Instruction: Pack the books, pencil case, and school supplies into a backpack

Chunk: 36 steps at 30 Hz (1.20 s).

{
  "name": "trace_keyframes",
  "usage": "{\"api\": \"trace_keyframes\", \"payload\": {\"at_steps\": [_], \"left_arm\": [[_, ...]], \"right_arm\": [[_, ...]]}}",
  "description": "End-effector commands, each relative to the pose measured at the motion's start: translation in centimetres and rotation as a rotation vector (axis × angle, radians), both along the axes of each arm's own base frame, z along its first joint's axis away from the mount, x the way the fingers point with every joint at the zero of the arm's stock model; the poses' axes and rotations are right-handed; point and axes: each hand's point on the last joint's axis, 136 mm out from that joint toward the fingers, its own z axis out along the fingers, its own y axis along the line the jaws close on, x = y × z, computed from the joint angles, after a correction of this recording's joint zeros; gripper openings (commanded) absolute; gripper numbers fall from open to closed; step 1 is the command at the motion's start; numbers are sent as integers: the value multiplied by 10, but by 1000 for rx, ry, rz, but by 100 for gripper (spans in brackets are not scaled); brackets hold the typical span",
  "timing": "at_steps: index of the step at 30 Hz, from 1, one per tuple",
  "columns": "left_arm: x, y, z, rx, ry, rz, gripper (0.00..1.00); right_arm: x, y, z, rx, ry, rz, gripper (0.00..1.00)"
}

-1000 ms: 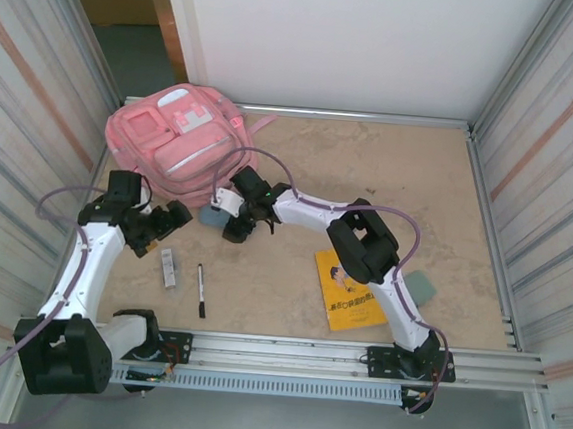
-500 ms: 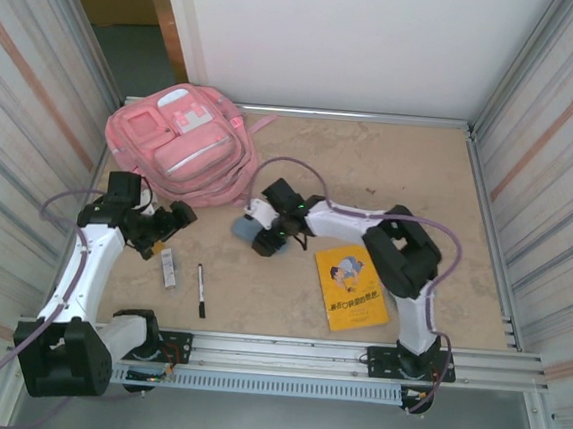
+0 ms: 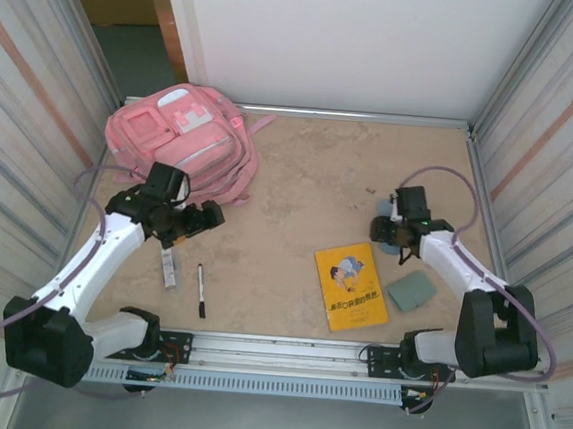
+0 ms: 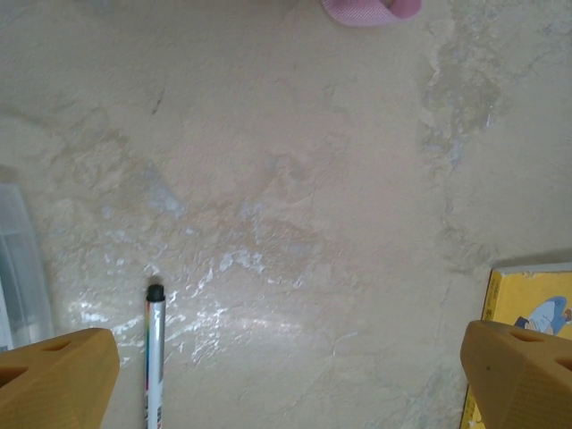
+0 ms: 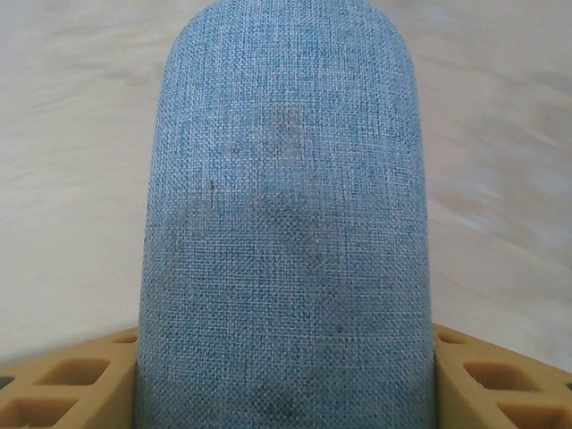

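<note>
a blue-grey fabric pencil case (image 5: pixel 286 223) is gripped by the right arm's fingers (image 5: pixel 500 375), one tan finger pressed against each long side with the rounded end sticking out ahead. the fingers are partly closed, only as far as the soft pouch allows. from above, this arm sits over the right side of the counter (image 3: pixel 320 177), well apart from the pink backpack (image 3: pixel 178 140), which lies at the far left corner.

the step in hand looks like carrying the pouch away from the bag. to do it well, the grip should stay firm on the pouch's middle so the cloth does not slip. the pouch should also be lifted clear of the yellow book (image 3: pixel 351 285) and the grey-green flat piece (image 3: pixel 410 291). whether the backpack's zip is open cannot be told from here.

the left arm's fingers (image 4: pixel 54 375) are spread as wide as they go and hold nothing. they hover just below the backpack's lower edge, above bare counter. a black pen (image 3: pixel 201 289) lies near one finger and a small whitish bar (image 3: pixel 168 266) sits beside it.
</note>
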Motion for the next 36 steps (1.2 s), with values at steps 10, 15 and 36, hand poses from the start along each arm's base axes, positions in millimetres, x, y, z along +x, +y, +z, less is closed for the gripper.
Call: {"api": "trace_keyframes", "payload": {"at_steps": [10, 15, 36], "left_arm": [[75, -1, 0, 121, -18, 96, 99], [106, 1, -1, 165, -21, 143, 99], [234, -11, -46, 486, -34, -114, 94]], "right_arm": [[-23, -97, -25, 54, 100, -412, 57], [-21, -107, -39, -6, 171, -409, 61], [-7, -6, 89, 149, -91, -122, 93]]}}
